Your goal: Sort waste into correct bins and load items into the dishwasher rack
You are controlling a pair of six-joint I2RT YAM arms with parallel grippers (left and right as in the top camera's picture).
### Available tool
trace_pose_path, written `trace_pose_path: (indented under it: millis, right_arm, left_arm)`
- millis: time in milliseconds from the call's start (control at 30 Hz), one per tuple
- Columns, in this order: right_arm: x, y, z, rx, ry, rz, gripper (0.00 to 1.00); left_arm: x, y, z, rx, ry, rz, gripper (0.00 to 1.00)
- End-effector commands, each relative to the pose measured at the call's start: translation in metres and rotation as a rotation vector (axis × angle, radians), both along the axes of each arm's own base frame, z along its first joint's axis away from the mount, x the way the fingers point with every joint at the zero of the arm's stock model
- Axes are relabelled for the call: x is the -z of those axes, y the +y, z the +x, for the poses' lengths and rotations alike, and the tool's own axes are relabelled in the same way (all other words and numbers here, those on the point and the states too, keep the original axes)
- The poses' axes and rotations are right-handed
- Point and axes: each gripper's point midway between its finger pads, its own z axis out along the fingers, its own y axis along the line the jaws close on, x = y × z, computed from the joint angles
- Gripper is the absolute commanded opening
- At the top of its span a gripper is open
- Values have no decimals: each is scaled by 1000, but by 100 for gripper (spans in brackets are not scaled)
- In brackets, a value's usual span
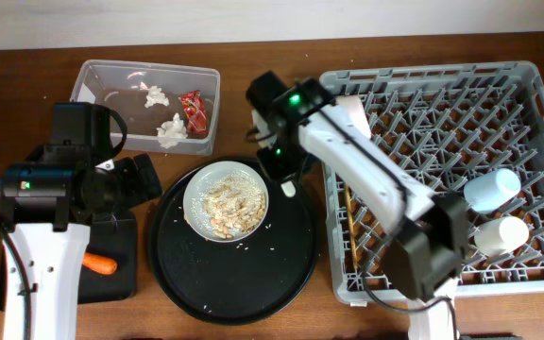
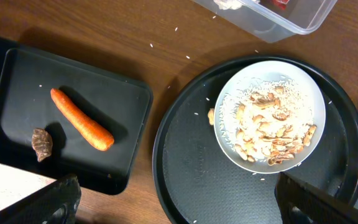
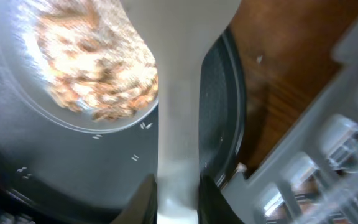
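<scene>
From above, a clear plastic rectangular tub (image 1: 111, 118) stands on the brown wooden tabletop (image 1: 272, 57) and holds crumpled white tissues (image 1: 171, 130) and a shiny red wrapper (image 1: 195, 109). Below it a large round black tray (image 1: 244, 283) carries a pale grey round plate (image 1: 189, 200) heaped with beige rice-like scraps (image 1: 229, 203). To the right sits the large square grey plastic rack (image 1: 423, 113) with its lattice of upright pegs; a pale blue cup (image 1: 491, 189) and a white cup (image 1: 499, 234) lie in it on their sides. The right gripper (image 1: 283, 175) hangs over the round tray's upper right edge, and the left gripper (image 1: 144, 179) is just left of that tray. The left wrist view shows a shallow black rectangular tray (image 2: 17, 81) holding a smooth orange carrot piece (image 2: 81, 118) and a wrinkled brown food lump (image 2: 41, 144); the left gripper's dark fingers (image 2: 55, 202) stand wide apart, holding nothing. In the blurred right wrist view, the right gripper's fingers (image 3: 138, 202) are clamped on the stem of a smooth, flat white spoon-like utensil (image 3: 178, 93), which reaches up past the plate's rim.
</scene>
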Motion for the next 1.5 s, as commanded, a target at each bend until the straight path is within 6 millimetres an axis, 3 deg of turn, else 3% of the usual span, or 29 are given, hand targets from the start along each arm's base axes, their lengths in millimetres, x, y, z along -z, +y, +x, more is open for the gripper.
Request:
trace_pose_path:
  millis: [0, 67, 133, 167, 267, 333, 367, 433, 533, 600, 667, 733, 767, 833, 967, 1000, 1167, 1333, 1367, 1400, 1433, 1467]
  right_arm:
    - [-57, -32, 11, 158, -94, 38, 14]
    - [-57, -71, 16, 287, -51, 4, 15]
    - [-38, -100, 15, 353, 16, -37, 15]
    - [-14, -115, 4, 380, 97, -85, 15]
    - [43, -121, -29, 360, 231, -168, 16]
    - [55, -124, -34, 355, 242, -188, 44]
    - [41, -126, -26, 355, 190, -187, 51]
    - [10, -123, -16, 359, 108, -143, 54]
    - [-73, -121, -10, 374, -108, -5, 57]
    - [-122, -132, -13, 421, -238, 75, 67]
    - [-174, -159, -22, 512, -384, 155, 79]
    - [-198, -188, -34, 610, -461, 184, 86]
    - [-202, -198, -39, 638, -469, 179, 87]
    - [-198, -202, -40, 654, -451, 166, 88]
    - [-187, -202, -41, 654, -396, 143, 88]
    - [-184, -202, -42, 654, -384, 136, 88]
    - [-184, -202, -43, 654, -379, 133, 87]
    - [-183, -202, -44, 654, -374, 131, 87]
    - [-183, -202, -44, 654, -374, 130, 87]
    - [-183, -203, -45, 654, -372, 129, 87]
    - [-182, -203, -46, 654, -368, 127, 87]
    - [-182, -203, -46, 654, -366, 126, 87]
  left_arm:
    - [-4, 4, 0, -9, -12, 14, 99]
    - [-4, 4, 1, -10, -17, 14, 99]
    - [-4, 4, 1, -10, -19, 13, 99]
    - [-4, 4, 1, -10, -19, 13, 99]
    - [-5, 4, 3, -10, -28, 13, 99]
    - [-5, 4, 3, -9, -27, 13, 99]
    - [-5, 2, 3, -6, -27, 3, 100]
    - [-4, -9, 3, 61, -22, -36, 99]
    - [-2, -57, 1, 391, -11, -116, 99]
    - [16, -85, -8, 522, 40, -106, 99]
    - [62, -121, -19, 659, 119, -102, 93]
    - [128, -154, -39, 796, 247, -83, 72]
    - [154, -167, -48, 883, 301, -61, 69]
    - [186, -189, -48, 1005, 336, -20, 64]
    - [227, -206, -39, 1091, 368, 61, 61]
    - [239, -206, -33, 1097, 371, 94, 56]
    - [255, -201, -26, 1120, 389, 155, 54]
    - [260, -202, -19, 1115, 370, 173, 42]
    - [260, -205, -16, 1116, 352, 170, 33]
    - [260, -204, -17, 1116, 358, 170, 14]
    - [261, -203, -19, 1116, 364, 171, 4]
    - [261, -202, -19, 1116, 366, 172, 0]
